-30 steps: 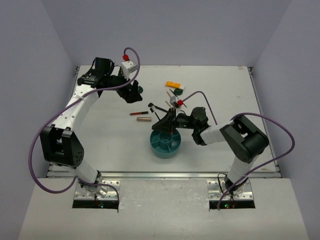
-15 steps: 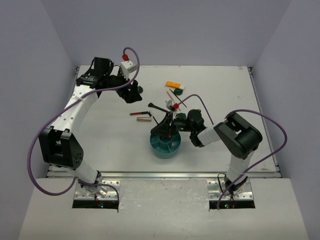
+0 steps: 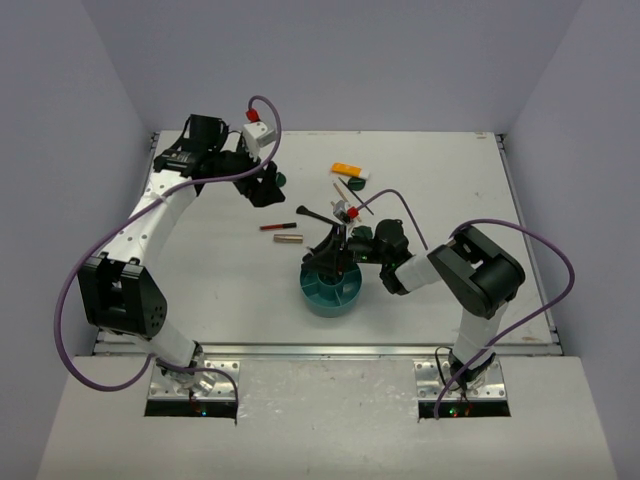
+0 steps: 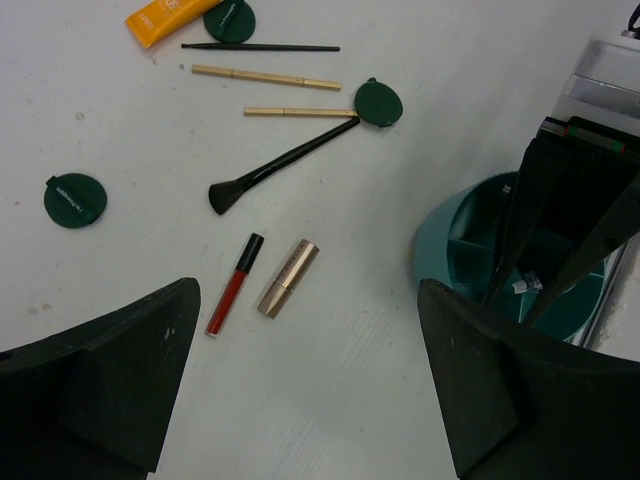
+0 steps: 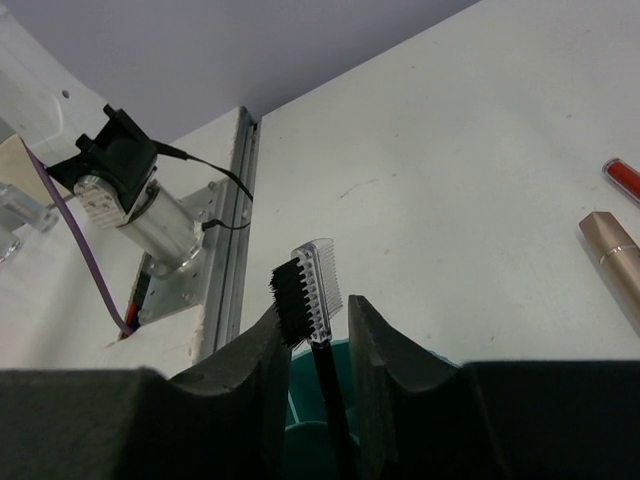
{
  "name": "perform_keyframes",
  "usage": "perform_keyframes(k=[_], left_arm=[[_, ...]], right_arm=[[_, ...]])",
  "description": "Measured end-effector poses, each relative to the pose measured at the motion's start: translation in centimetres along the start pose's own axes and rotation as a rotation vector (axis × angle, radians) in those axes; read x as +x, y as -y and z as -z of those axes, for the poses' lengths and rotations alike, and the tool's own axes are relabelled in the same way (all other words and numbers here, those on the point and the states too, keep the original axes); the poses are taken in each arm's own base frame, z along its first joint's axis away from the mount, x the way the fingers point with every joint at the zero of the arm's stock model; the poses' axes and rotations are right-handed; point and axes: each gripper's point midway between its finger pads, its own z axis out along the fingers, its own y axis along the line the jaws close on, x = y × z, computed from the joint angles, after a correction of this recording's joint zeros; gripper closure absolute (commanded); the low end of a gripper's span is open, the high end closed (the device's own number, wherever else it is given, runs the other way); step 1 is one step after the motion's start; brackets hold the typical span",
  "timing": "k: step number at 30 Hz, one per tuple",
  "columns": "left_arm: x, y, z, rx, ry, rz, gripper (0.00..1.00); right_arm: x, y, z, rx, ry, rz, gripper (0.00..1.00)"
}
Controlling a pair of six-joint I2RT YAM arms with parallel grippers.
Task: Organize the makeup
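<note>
A black-handled brow brush with a clear comb [image 5: 312, 290] stands upright between my right gripper's [image 5: 318, 340] fingers, over the teal bowl [image 3: 330, 290]. Its bristles lean on the left finger and a gap shows on the other side, so the jaws are slightly open. My left gripper [image 4: 310, 380] hangs wide open and empty above the table. Below it lie a red pencil [image 4: 233, 284], a gold tube [image 4: 289, 278], a black brush [image 4: 280, 165], two tan pencils [image 4: 265, 77], dark green compacts [image 4: 75, 200] and an orange packet [image 4: 165, 15].
In the top view the loose makeup spreads from the table's middle to its back, between the two arms. The left gripper [image 3: 265, 185] hovers beside one compact [image 3: 281, 180]. The bowl [image 4: 450, 250] stands near the front middle. The right arm's cable arcs over the right side.
My right gripper has sunk a little lower over the bowl and its jaws have parted off the brow brush. The left arm has barely moved.
</note>
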Motion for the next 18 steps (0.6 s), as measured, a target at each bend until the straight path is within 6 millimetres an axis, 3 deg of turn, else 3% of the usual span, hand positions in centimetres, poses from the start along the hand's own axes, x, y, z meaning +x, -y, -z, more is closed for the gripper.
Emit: perform_keyframes(k=[4, 9, 12, 18], left_arm=[[0.0, 0.0, 0.0, 0.001, 0.000, -0.005, 0.09], [-0.1, 0.0, 0.0, 0.000, 0.002, -0.007, 0.07], [-0.7, 0.0, 0.2, -0.004, 0.011, -0.018, 0.06], [-1.2, -0.2, 0.4, -0.017, 0.018, -0.026, 0.03]], right_arm=[[-0.4, -0.3, 0.0, -0.006, 0.003, 0.009, 0.33], [-2.8, -1.8, 0.2, -0.037, 0.041, 0.089, 0.08], [-5.1, -3.3, 0.4, -0.073, 0.076, 0.175, 0.01], [-10.7, -6.0, 1.3, -0.112, 0.136, 0.326, 0.01]])
